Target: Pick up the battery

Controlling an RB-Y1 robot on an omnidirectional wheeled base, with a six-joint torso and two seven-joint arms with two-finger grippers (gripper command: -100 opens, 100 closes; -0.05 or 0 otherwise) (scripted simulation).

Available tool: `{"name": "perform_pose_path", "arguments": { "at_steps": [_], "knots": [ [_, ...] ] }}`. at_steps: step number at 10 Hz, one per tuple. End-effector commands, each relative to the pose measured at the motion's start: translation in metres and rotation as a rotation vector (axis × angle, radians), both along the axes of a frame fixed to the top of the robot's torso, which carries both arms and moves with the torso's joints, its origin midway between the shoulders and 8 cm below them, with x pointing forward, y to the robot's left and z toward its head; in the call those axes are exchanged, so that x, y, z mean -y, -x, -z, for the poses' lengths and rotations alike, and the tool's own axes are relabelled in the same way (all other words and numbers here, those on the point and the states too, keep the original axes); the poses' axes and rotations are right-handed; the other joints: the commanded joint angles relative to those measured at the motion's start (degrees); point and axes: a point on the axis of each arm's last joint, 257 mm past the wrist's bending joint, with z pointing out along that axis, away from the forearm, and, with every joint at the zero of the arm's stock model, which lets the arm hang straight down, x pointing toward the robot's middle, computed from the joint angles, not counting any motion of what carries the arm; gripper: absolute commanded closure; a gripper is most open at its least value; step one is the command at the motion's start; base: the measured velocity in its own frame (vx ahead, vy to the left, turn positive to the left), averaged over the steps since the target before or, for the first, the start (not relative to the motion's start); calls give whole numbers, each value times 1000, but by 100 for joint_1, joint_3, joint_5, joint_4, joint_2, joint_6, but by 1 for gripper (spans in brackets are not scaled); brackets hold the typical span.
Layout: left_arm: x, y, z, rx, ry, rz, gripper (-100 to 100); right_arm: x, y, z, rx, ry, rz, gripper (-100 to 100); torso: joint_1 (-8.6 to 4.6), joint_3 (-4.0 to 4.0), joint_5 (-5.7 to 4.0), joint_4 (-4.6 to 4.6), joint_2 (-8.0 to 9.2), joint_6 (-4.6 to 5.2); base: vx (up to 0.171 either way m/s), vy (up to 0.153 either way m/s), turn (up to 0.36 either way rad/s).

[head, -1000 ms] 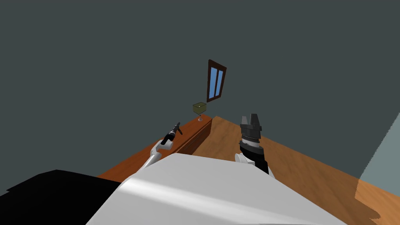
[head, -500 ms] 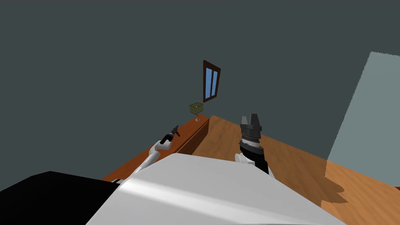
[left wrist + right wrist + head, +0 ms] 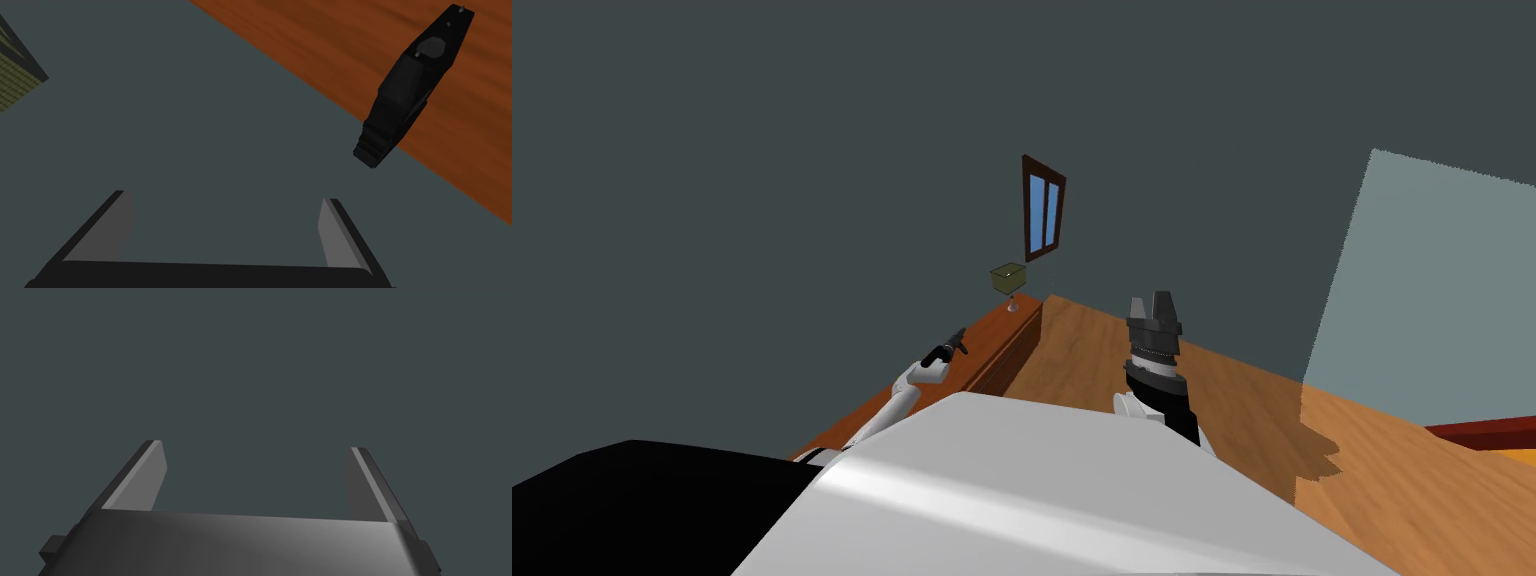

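A black, elongated object (image 3: 412, 90), likely the battery, lies on a red-brown cabinet top (image 3: 310, 40) next to the dark grey wall. It sits ahead of my left gripper (image 3: 225, 220) and off to one side, outside the line of the fingers. That gripper is open with nothing between its fingers. In the head view my left gripper (image 3: 957, 340) reaches out over the long red-brown cabinet (image 3: 992, 345) along the wall. My right gripper (image 3: 1152, 303) is held up over the floor, open and empty (image 3: 255, 473).
A lamp with an olive shade (image 3: 1008, 278) stands at the cabinet's far end, under a small window (image 3: 1042, 207); the shade's corner (image 3: 15, 75) is in the left wrist view. Wooden floor (image 3: 1252, 410) spreads right towards a pale wall (image 3: 1412, 300) and a red-brown edge (image 3: 1487, 432). Black area (image 3: 632, 500) at lower left.
My head view has swung: window, lamp and cabinet slid left, the pale wall came in from the right and a red-brown edge appeared. My left arm stayed roughly in place over the cabinet.
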Motion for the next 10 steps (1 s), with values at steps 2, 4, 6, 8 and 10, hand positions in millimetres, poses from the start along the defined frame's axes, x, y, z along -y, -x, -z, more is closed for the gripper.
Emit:
{"name": "perform_pose_path", "arguments": {
  "at_steps": [2,4,6,8,10],
  "knots": [
    [-18,13,23,-81,5,-35,-100,0,0,0,0,0,0,0,-1,-1,0,0,-2,6,9,20,-193],
    [-32,27,43,-159,10,-68,-100,0,0,0,0,0,0,0,6,-2,1,0,-4,5,12,34,-163],
    [-47,44,61,-236,17,-102,-100,0,0,0,0,0,0,0,9,-3,1,-1,-6,4,14,37,-169],
    [-61,62,78,-312,25,-136,-100,0,0,0,0,0,0,0,10,-3,1,-1,-6,5,10,38,-169],
    [-74,82,92,-386,34,-170,-100,0,0,0,0,0,0,0,8,-3,1,-1,-5,3,14,37,-154]
  ]
}}
